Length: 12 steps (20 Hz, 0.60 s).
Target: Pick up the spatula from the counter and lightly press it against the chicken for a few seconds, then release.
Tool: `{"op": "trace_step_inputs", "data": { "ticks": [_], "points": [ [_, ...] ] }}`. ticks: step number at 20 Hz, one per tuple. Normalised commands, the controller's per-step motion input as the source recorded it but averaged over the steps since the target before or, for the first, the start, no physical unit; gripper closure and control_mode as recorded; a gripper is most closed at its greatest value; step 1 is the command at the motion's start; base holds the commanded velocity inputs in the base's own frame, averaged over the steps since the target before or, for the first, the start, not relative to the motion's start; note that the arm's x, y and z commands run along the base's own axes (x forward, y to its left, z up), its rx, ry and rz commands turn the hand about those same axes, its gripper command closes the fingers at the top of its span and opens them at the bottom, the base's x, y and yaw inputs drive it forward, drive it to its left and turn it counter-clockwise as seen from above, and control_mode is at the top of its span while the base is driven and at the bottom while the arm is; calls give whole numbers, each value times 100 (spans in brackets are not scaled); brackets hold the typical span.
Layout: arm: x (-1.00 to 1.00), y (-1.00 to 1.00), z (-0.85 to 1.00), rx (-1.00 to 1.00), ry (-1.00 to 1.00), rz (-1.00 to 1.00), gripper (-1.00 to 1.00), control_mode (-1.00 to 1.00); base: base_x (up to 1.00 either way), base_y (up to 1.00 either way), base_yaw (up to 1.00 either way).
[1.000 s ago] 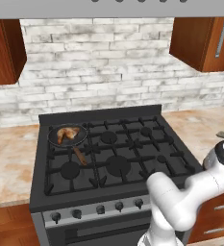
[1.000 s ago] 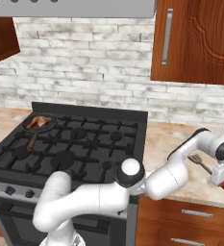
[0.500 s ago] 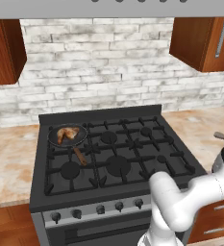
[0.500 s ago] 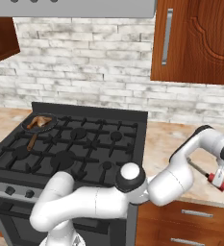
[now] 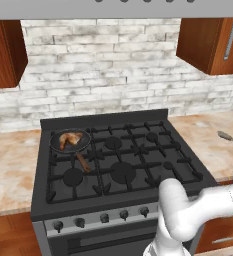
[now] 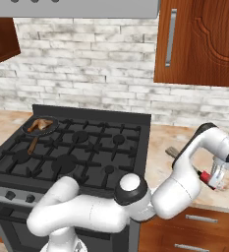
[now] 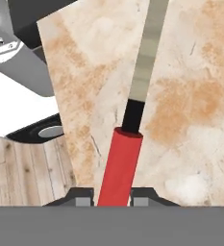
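The spatula point(image 7: 120, 163) is held in my gripper above the right-hand counter point(image 6: 160, 147), a red handle with a grey blade pointing away from the hand. My gripper point(image 7: 113, 198) is down at the handle's end, its two fingertips point(image 7: 83, 197) pressed against either side of the red grip. From the right base view the gripper point(image 6: 215, 183) sits low over the spatula point(image 6: 203, 176) near the counter's front edge. The spatula's blade end point(image 5: 228, 136) also shows above the counter in the left base view. The chicken point(image 5: 68, 139) rests in a dark pan point(image 5: 83, 142) on the stove's back left burner, far from the hand.
The black gas stove point(image 5: 118, 160) with raised grates lies between pan and spatula. The pan's brown handle point(image 5: 83, 162) points toward the front. Wooden cabinets point(image 6: 199, 44) hang above the counter. The counter's front edge point(image 7: 65, 144) drops to the wood floor just beside the handle.
The hand has carried the gripped spatula over the right counter, towards the stove. Pan and chicken have not moved.
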Motion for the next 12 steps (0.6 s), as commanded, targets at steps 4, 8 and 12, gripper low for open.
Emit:
{"op": "trace_step_inputs", "data": {
  "ticks": [4, 8, 12],
  "points": [
    [-23, 95, 0, 0, -25, 0, 100, -100, 0, 0, 0],
    [-17, 100, 0, -2, -26, -1, 100, -100, 0, 0, 0],
    [-20, 95, 2, -5, -12, 0, 100, -100, 0, 0, 0]
  ]
}}
